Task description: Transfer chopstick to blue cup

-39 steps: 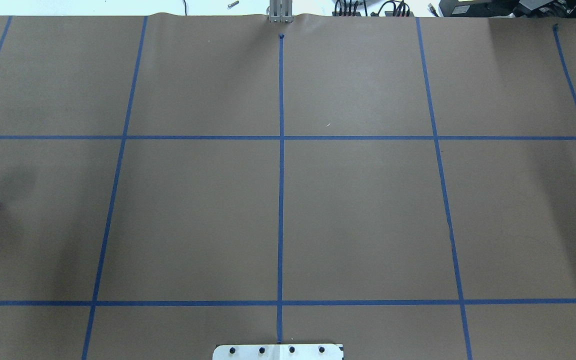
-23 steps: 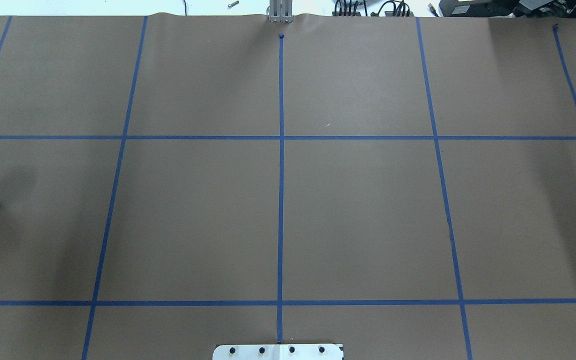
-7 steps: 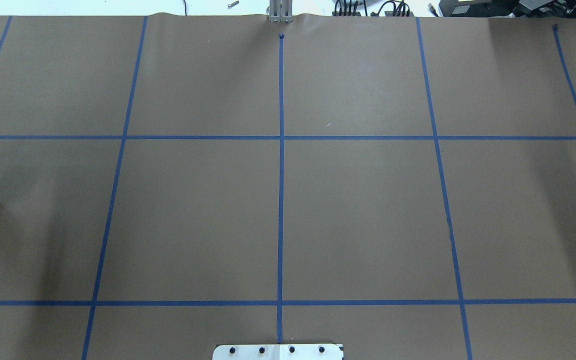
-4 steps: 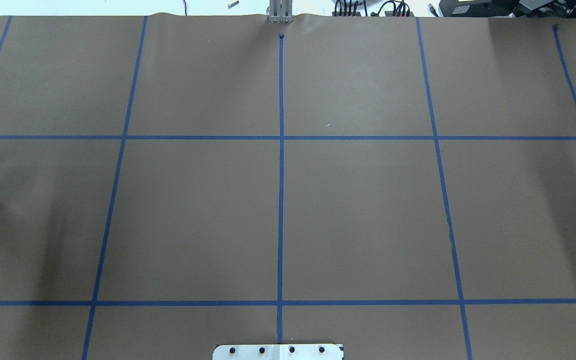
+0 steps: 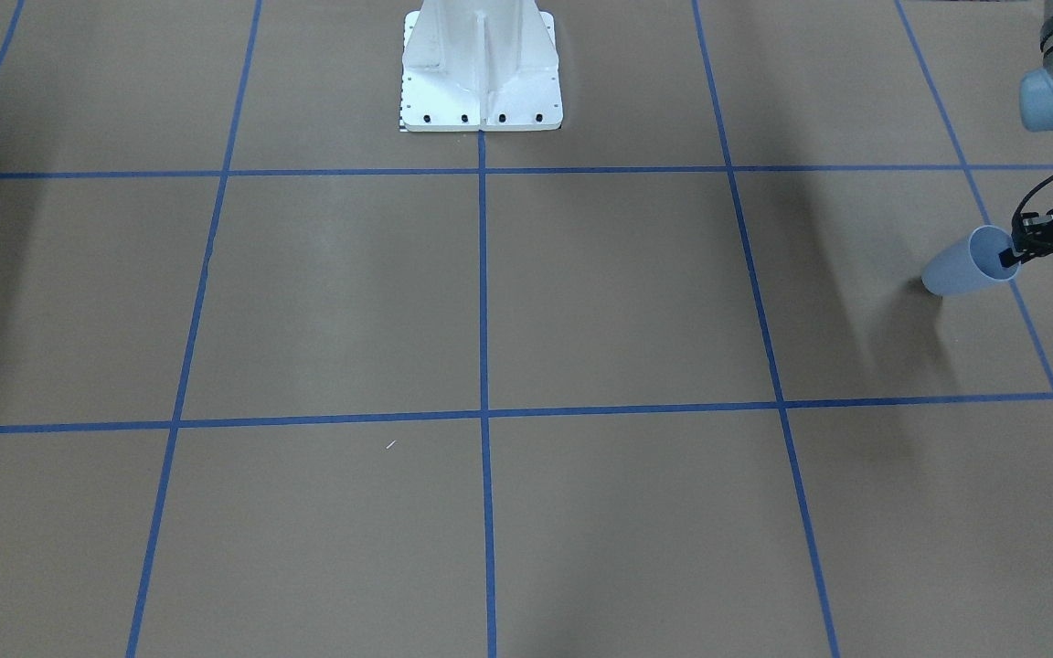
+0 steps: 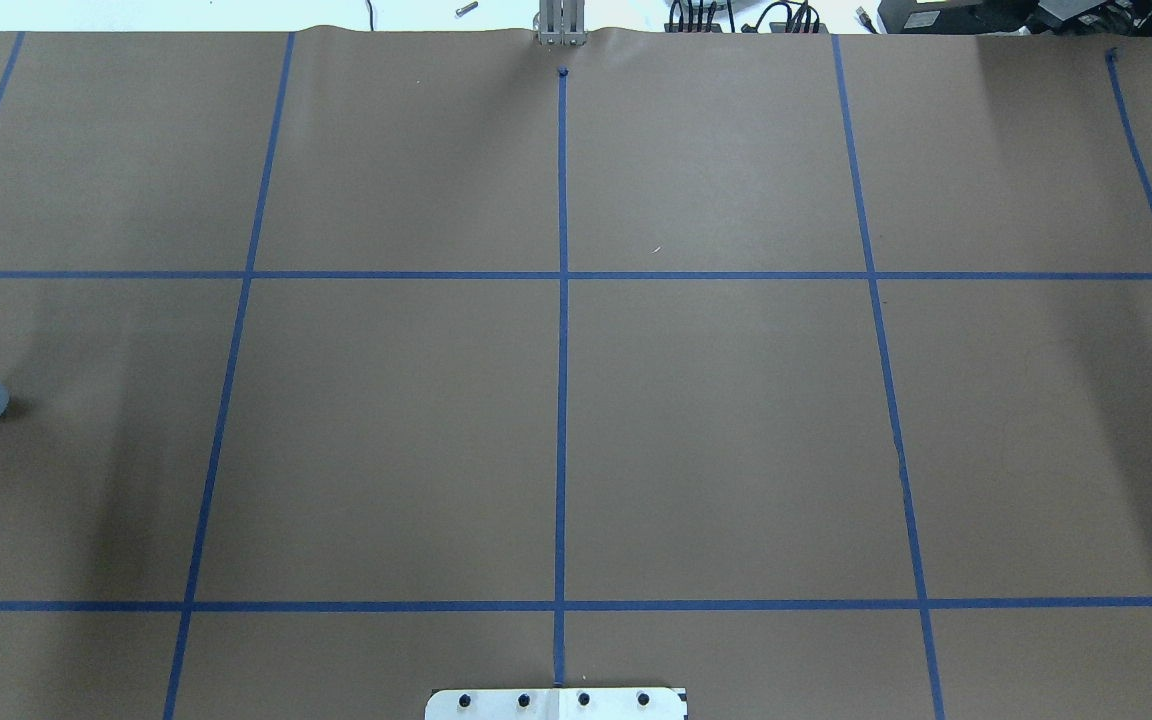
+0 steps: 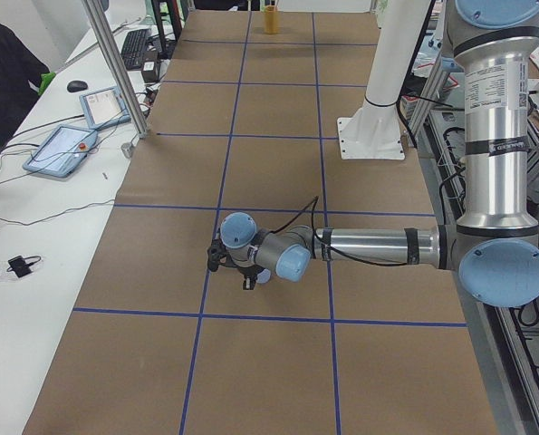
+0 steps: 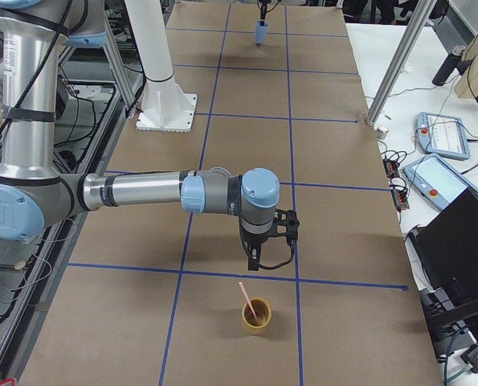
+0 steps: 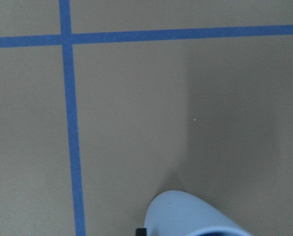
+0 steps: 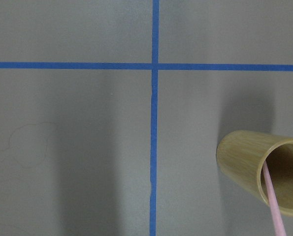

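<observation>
Left gripper (image 5: pixel 1018 249): we see it closed on the rim of the blue cup (image 5: pixel 961 267), with one black fingertip inside the mouth.
Blue cup: smooth, pale plastic with a plain wall tapering to a narrow base, darker inside. It hangs directly beneath the left gripper, its base close to the paper; we cannot tell whether it touches.
Right gripper (image 8: pixel 255 261): it points down at the paper. We cannot tell whether its jaws are apart or together.
Chopstick (image 8: pixel 247 297): thin, straight and pale pink. It leans in the tan cup (image 8: pixel 255 320), just beside and below the right gripper and apart from it, and well away from the left gripper.
Tan cup: a matte, wood-toned cylinder whose open mouth holds the chopstick.
Table cover (image 6: pixel 736 420): flat brown paper, ruled into squares by blue tape lines (image 6: pixel 562 400).
</observation>
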Action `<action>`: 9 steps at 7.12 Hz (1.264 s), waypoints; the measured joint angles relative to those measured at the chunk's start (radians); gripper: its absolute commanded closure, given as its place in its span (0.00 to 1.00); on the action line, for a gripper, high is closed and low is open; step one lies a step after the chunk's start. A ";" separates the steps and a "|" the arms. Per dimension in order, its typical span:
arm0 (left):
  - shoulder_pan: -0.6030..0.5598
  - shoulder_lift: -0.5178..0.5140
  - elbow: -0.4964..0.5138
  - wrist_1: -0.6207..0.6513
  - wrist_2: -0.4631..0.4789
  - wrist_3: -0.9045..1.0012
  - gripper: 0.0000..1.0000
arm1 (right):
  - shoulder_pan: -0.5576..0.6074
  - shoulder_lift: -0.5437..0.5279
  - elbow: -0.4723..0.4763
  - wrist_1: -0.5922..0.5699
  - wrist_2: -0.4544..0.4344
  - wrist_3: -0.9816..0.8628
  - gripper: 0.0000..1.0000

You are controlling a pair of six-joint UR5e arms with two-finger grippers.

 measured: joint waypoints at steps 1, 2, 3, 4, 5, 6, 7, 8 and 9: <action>-0.003 -0.002 -0.046 0.037 -0.010 -0.008 1.00 | 0.001 0.000 0.000 -0.002 -0.001 -0.001 0.00; -0.004 -0.030 -0.095 0.123 -0.013 -0.012 1.00 | 0.001 0.000 0.000 -0.004 -0.002 -0.001 0.00; -0.005 -0.103 -0.138 0.239 -0.011 -0.034 1.00 | 0.001 0.002 0.002 -0.004 -0.003 -0.001 0.00; -0.003 -0.205 -0.159 0.332 -0.006 -0.106 1.00 | 0.001 0.006 0.007 -0.001 -0.006 0.000 0.00; 0.017 -0.311 -0.162 0.378 -0.001 -0.226 1.00 | 0.001 0.011 0.009 -0.001 -0.008 0.001 0.00; 0.069 -0.412 -0.159 0.397 0.020 -0.369 1.00 | 0.000 0.014 0.004 0.000 -0.009 0.002 0.00; 0.154 -0.510 -0.156 0.403 0.068 -0.538 1.00 | -0.001 0.016 -0.006 0.001 -0.011 0.003 0.00; 0.252 -0.605 -0.141 0.405 0.130 -0.702 1.00 | -0.002 0.019 -0.010 0.002 -0.010 0.004 0.00; 0.330 -0.702 -0.098 0.406 0.187 -0.841 1.00 | -0.002 0.021 -0.015 0.002 -0.008 0.005 0.00</action>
